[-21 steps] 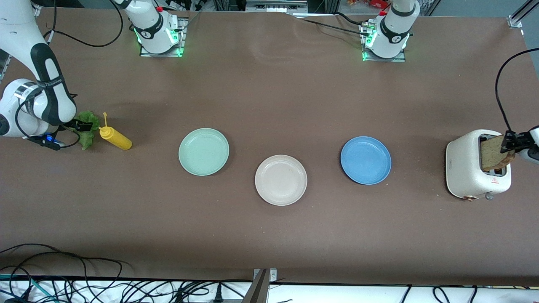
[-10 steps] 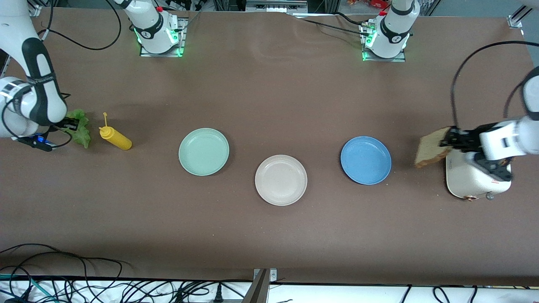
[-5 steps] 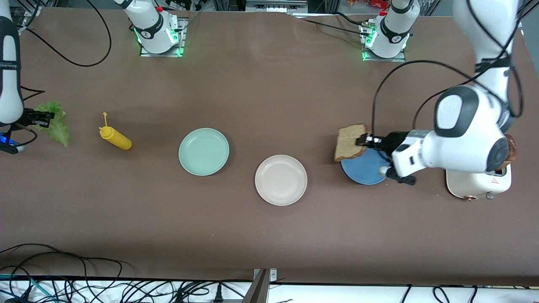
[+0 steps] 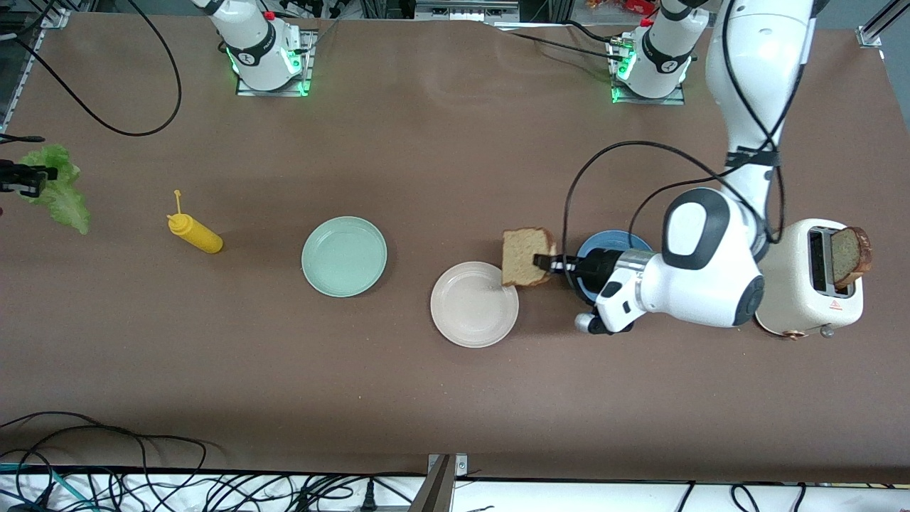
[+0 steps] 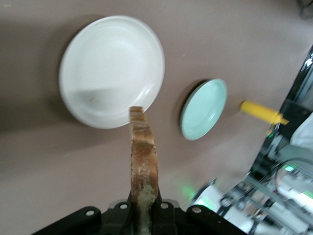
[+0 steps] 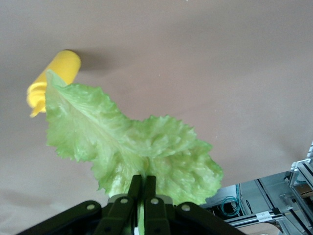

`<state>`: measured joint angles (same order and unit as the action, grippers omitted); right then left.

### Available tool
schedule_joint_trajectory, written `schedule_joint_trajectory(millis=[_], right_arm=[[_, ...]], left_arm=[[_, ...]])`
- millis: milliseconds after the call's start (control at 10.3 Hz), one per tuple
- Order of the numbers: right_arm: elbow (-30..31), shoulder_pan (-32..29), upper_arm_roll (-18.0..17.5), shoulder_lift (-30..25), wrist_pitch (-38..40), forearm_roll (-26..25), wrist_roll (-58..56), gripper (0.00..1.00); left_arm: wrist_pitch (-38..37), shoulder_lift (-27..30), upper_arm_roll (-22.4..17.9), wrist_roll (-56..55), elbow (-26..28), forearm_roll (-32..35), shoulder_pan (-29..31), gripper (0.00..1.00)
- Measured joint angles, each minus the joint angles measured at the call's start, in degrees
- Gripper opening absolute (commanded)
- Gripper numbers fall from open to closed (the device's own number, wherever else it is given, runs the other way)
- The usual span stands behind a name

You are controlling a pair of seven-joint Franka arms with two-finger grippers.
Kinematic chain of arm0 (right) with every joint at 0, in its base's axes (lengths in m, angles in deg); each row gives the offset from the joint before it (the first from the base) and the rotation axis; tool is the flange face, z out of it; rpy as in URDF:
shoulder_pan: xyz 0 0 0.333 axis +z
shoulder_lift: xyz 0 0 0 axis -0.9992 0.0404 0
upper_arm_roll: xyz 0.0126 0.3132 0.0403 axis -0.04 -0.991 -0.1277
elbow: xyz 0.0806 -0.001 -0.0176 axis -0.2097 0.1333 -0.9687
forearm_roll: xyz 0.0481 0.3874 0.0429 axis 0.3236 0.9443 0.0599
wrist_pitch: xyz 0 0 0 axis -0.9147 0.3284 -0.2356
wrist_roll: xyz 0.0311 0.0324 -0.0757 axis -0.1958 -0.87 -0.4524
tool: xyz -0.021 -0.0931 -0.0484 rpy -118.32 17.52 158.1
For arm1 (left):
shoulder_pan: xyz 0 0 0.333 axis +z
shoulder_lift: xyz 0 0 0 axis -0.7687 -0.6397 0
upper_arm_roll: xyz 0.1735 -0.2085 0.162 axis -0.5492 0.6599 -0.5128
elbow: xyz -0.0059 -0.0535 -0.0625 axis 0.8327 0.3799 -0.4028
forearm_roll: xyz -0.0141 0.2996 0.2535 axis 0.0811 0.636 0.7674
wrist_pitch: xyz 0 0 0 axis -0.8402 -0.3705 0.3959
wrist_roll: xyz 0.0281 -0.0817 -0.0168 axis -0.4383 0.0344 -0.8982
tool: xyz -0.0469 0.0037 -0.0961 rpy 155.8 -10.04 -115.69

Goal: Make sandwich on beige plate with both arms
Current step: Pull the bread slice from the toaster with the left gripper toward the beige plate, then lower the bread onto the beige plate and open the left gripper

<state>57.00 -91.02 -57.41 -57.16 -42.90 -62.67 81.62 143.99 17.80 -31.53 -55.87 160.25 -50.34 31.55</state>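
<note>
Over the beige plate (image 4: 474, 304) edge: left gripper (image 4: 546, 262) pinches bread slice (image 4: 526, 256) | over table end: right gripper (image 4: 32, 179) pinches lettuce leaf (image 4: 58, 190)

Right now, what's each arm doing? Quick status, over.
Left gripper shut on bread, at beige plate edge. Right gripper shut on lettuce, in the air at its table end. Plate bare; path clear.

You see the round beige plate (image 4: 474, 304) between the mint green plate (image 4: 344, 256) and the blue plate (image 4: 596, 249). The yellow squeeze bottle (image 4: 195, 235) lies toward the right arm's end, the white toaster (image 4: 807, 281) toward the left arm's end; a brown bread slice (image 4: 849, 256) stands in it, probably in one slot.
</note>
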Motion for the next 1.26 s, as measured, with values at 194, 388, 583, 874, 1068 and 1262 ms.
schedule_joint_trajectory(millis=[194, 388, 583, 874, 1068, 1262], right_arm=[[-5.81, 1.56, -0.01, -0.59, 3.62, 0.51, 0.00, 0.00], [-8.48, 2.16, 0.00, -1.96, 4.42, 2.04, 0.11, 0.00], [-9.68, 3.02, 0.00, -3.02, 4.56, 2.31, 0.63, 0.00], [-10.23, 5.09, -0.02, -6.20, 4.67, 2.64, 2.11, 0.00], [-10.23, 6.14, -0.03, -6.98, 3.83, 2.89, 2.49, 0.00], [-10.12, 6.09, 0.02, -6.45, 2.30, 2.94, 2.54, 0.00]], left_arm=[[8.56, -2.27, 0.03, -3.31, -0.07, -1.51, -3.94, 0.00], [14.44, -4.16, 0.04, -4.41, -0.17, -1.64, -6.55, 0.00], [17.82, -5.76, 0.03, -5.00, -0.29, -1.64, -8.10, 0.00], [18.81, -7.03, 0.01, -5.24, -0.40, -2.00, -8.73, 0.00], [19.98, -7.45, 0.01, -5.29, -0.41, -2.07, -9.07, 0.00], [21.21, -7.76, 0.02, -5.70, -0.45, -2.56, -9.52, 0.00]])
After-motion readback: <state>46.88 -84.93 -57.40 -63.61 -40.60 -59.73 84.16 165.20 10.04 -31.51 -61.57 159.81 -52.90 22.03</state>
